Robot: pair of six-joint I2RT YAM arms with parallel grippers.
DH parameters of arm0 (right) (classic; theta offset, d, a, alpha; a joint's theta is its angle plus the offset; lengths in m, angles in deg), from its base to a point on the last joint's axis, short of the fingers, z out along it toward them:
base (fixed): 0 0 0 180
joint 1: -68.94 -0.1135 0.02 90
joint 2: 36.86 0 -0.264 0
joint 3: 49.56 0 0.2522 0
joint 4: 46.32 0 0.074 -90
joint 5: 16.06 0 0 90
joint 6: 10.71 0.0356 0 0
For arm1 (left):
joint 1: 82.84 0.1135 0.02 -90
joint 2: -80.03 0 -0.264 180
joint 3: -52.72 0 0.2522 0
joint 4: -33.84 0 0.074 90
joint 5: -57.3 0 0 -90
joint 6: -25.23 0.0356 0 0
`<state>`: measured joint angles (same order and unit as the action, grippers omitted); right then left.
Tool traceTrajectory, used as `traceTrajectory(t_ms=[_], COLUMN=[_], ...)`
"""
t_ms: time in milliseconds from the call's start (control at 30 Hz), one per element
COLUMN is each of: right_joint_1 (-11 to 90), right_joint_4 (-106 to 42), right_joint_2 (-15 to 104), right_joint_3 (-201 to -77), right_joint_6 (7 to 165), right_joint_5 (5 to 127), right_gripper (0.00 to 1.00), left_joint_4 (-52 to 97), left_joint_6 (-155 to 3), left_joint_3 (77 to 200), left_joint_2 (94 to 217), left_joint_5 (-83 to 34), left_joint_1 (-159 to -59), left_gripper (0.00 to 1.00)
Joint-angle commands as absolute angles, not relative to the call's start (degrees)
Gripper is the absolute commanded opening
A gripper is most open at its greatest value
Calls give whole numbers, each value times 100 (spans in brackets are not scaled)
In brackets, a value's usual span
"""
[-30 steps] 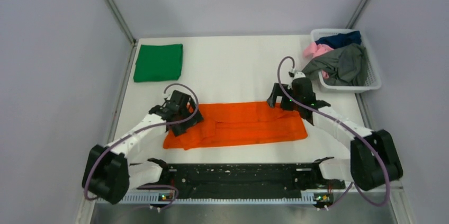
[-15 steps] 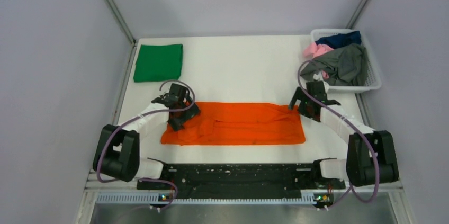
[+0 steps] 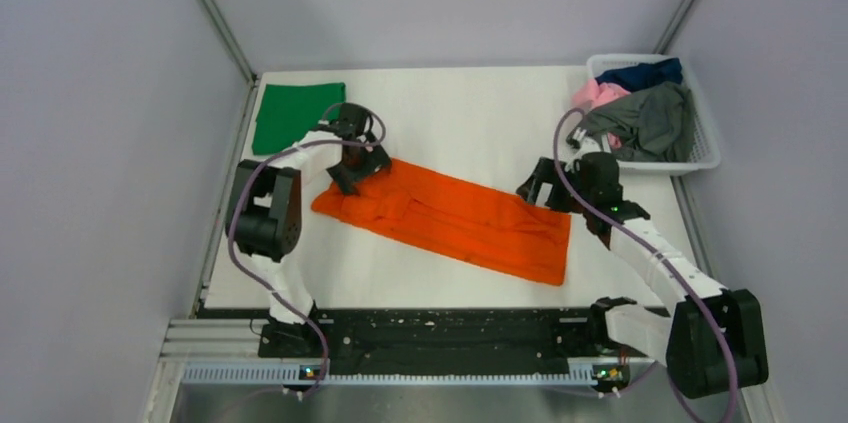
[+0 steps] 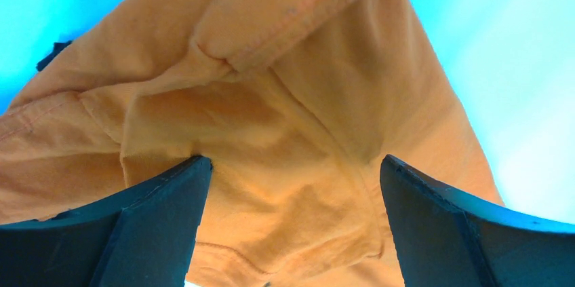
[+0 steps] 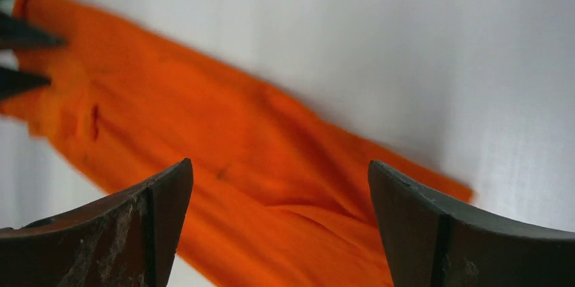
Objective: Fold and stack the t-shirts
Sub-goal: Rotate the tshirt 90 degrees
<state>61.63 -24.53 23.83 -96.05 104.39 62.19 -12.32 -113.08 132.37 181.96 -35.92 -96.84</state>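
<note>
The orange t-shirt (image 3: 455, 220), folded into a long strip, lies slantwise on the table from far left to near right. My left gripper (image 3: 343, 175) is on its far-left end. In the left wrist view the jaws stand wide apart with orange cloth (image 4: 285, 131) filling the gap around the left gripper (image 4: 291, 161). My right gripper (image 3: 532, 193) hovers open at the strip's right end. The right wrist view is blurred and shows the orange shirt (image 5: 203, 138) below the right gripper (image 5: 279, 165). The green t-shirt (image 3: 297, 115) lies folded at the far left.
A white lattice basket (image 3: 704, 148) at the far right holds the grey shirt (image 3: 645, 123), the pink shirt (image 3: 597, 93) and the navy shirt (image 3: 640, 73). Grey walls close in the table on the left, back and right.
The shirt's left end has swung away toward the green shirt, so the strip now lies slantwise. My left gripper moved the same way. My right gripper barely moved.
</note>
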Motion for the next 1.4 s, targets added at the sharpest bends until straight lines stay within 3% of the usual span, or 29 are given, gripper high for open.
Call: traceTrajectory(t_ms=[0,133,233,333,400,500,733,1033,1167,1367], right_joint_1=[5145,4823,4415,3951,3625,3056,1875,1366,1362,1365], right_joint_4=[-2758,-2561,-2369,-2174,-2079,-2139,-3952,-4188,-3738,-3039], right_joint_2=[2901,3107,3101,3072,3008,2908,3520,4403,4120,2567], right_joint_3=[-9840,-9711,-9443,-9183,-9088,-8960,-8709,-9811,-10083,-9855], right_joint_6=[9994,10018,10002,9941,10015,10296,10905,10667,10602,10672], right_joint_5=[5696,5726,5817,5676,5688,5467,4887,4976,5493,6507], right_gripper=[99,99,99,99,99,99,99,99,99,99], left_joint_4=[-936,-1119,-922,1242,2464,2833,3217,3241,3082,2705], left_joint_6=[-11019,-10910,-11135,-12091,-12924,-13614,-13580,-12953,-12481,-11836], left_joint_3=[15187,17589,19549,20106,20235,21344,21387,21407,20924,19713], left_joint_2=[19614,21270,22754,23540,23897,24602,24727,24336,23505,21593], left_joint_5=[-3153,-2710,-1637,-232,-328,-638,-1519,-1522,-1034,-401], left_joint_1=[-9912,-9958,-9983,-10016,-10055,-10093,-10138,-10129,-10154,-10201], left_gripper=[99,99,99,99,99,99,99,99,99,99])
